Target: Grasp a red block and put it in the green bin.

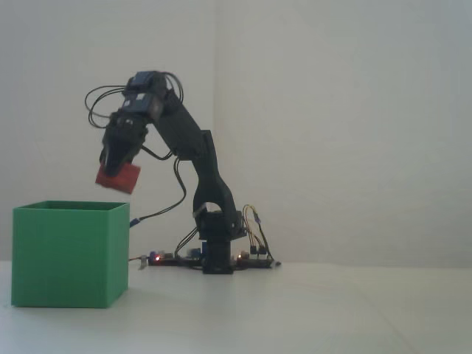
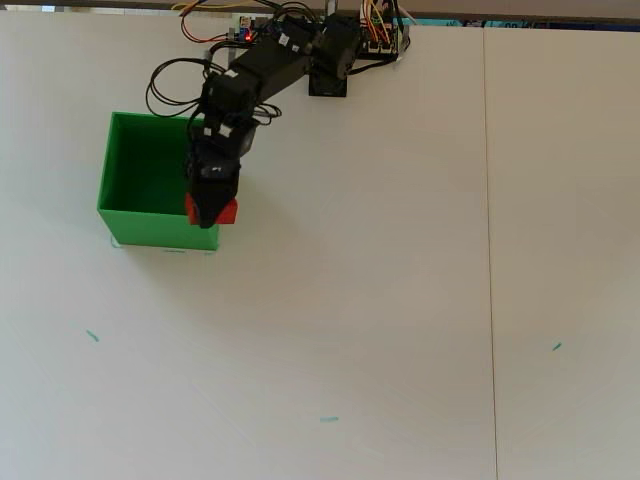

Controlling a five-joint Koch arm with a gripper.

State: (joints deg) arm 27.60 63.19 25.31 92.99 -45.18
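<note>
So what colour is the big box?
Green; the green bin shows best in the fixed view.
</note>
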